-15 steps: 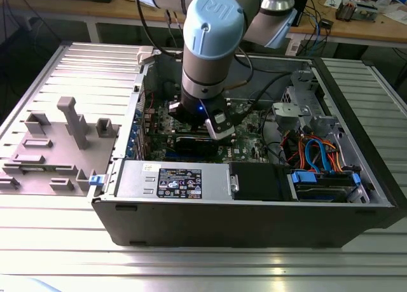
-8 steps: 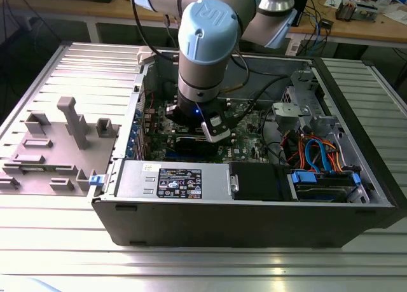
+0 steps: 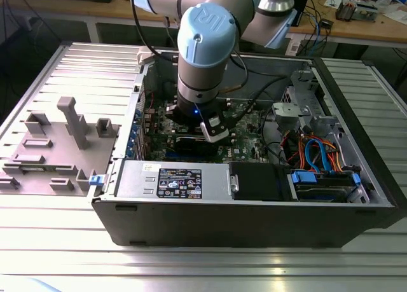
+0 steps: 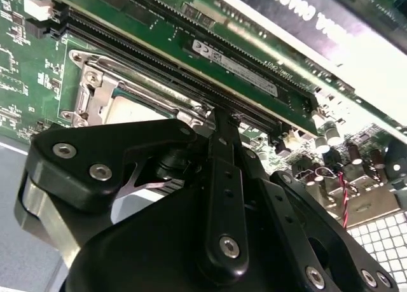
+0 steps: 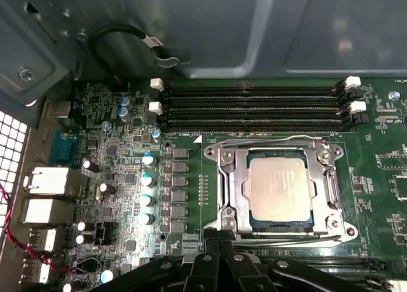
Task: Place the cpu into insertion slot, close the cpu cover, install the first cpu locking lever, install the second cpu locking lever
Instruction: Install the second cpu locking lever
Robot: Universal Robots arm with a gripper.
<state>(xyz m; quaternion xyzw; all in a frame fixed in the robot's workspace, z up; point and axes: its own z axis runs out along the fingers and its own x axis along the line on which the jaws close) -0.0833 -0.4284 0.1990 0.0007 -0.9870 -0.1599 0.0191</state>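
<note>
Black gripper linkage (image 4: 216, 177) is recorded nearest the lens in both wrist views, its fingers drawn close together at the tips, which are set against the socket's near edge; nothing is seen between them, though whether a lever wire is touched cannot be told. Item: cpu (image 5: 281, 189), silvery top up, seated flat in the socket at the middle of the motherboard (image 5: 184, 177), so the placing step is judged done. Item: cpu cover (image 5: 232, 184), a silvery frame, laid down around the chip with the chip showing through its window; it is judged closed, since it lies level with the board. Item: lever wires (image 5: 273, 141), thin rods run along the cover's edges; whether either is hooked cannot be told. Item: four memory slots (image 5: 254, 104), set just beside the socket on its far side, with white clips at their ends. Item: capacitors (image 5: 147, 177) and small square components, ranged in rows beside the socket. Item: black card (image 4: 331, 12), standing close over the slots in the second wrist view and judged the nearest obstruction. Item: case (image 3: 254, 222), open-topped on a ribbed table (image 3: 191, 266), the arm (image 3: 203, 50) reaching down into it; a grey fixture (image 3: 70, 133) is kept on the table at the exterior view's left.
</note>
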